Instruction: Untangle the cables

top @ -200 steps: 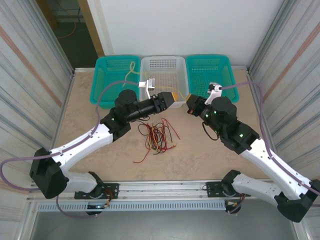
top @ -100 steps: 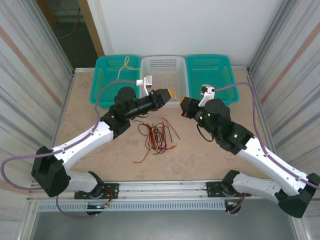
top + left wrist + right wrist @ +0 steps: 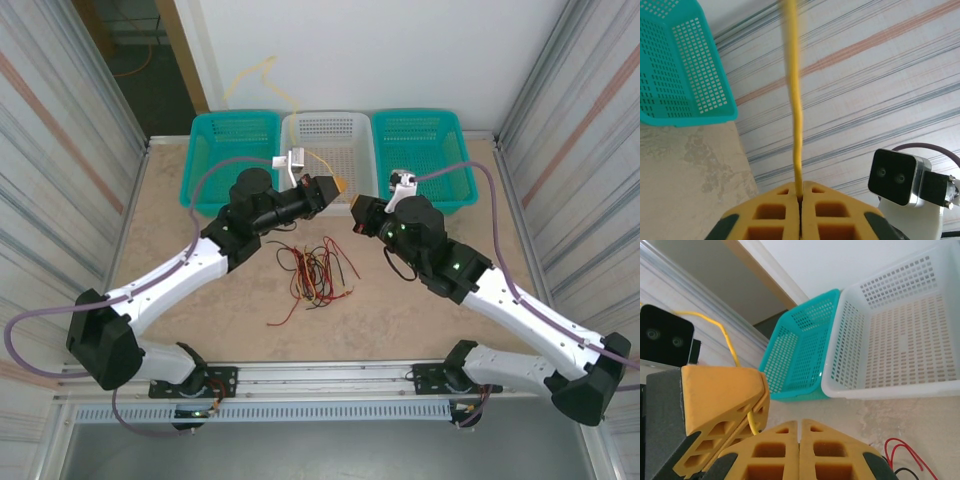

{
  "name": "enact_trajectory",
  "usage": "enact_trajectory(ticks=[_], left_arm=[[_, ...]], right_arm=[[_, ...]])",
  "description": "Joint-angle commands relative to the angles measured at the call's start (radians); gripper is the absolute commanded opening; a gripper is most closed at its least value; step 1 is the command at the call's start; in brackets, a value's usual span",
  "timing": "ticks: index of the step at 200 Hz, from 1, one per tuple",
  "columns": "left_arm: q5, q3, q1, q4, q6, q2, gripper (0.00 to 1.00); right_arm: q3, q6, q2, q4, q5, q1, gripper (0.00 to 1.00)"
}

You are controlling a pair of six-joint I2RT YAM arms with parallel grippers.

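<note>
Both sets of jaws are pressed together. The left jaws pinch a yellow cable (image 3: 796,100) in the seam between their fingertips (image 3: 771,219). The right jaws are closed with nothing showing in their seam; the yellow cable's short free end dips behind their fingertips (image 3: 775,452), and I cannot tell whether it touches them.

From above, the two sets of jaws sit just beside each other in front of the white basket (image 3: 330,124), the right at about 4 o'clock from the left. The held cable runs away from the left jaws towards 11 o'clock, over the baskets and up against the back wall in a loose arc, so its long axis points away from the rest of the work.

The remaining tangle (image 3: 315,272) lies on the table (image 3: 400,322), at about 6 o'clock from the left jaws and 7 o'clock from the right, near both, with neither arm clearly closer. Its strands run mostly 12 to 6, with one red strand trailing off towards 7 o'clock.

The cables are thin, limp wires in red, black and yellow, looped loosely over one another. The fingertips are blocky yellow wedges with open ribbed cells. The baskets are perforated plastic, and the table has a mottled beige, stone-like surface.
</note>
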Motion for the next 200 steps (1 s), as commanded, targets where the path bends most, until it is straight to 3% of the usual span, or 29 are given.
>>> enact_trajectory(ticks=[1,19,40,63,92,174,200], left_arm=[[0.027,0.06,0.043,-0.084,0.067,-0.017,0.03],[0.077,0.119,0.112,-0.281,0.156,-0.017,0.01],[0.21,0.202,0.247,-0.554,0.3,0.01,0.0],[0.417,0.215,0.423,-0.672,0.377,0.054,0.01],[0.573,0.191,0.56,-0.627,0.355,0.117,0.03],[0.588,0.442,0.616,-0.801,0.473,0.414,0.06],[0.597,0.516,0.648,-0.845,0.489,0.501,0.12]], right_arm=[[0.006,0.013,-0.004,-0.026,0.005,0.019,0.13],[0.017,0.004,-0.031,-0.112,0.075,0.014,0.41],[0.009,-0.002,-0.101,-0.209,0.097,-0.03,0.52],[-0.028,0.01,-0.176,-0.279,0.053,-0.107,0.54],[-0.085,0.039,-0.245,-0.312,0.017,-0.162,0.53],[-0.111,0.053,-0.291,-0.355,0.014,-0.167,0.49],[-0.113,0.052,-0.311,-0.372,0.025,-0.167,0.49]])
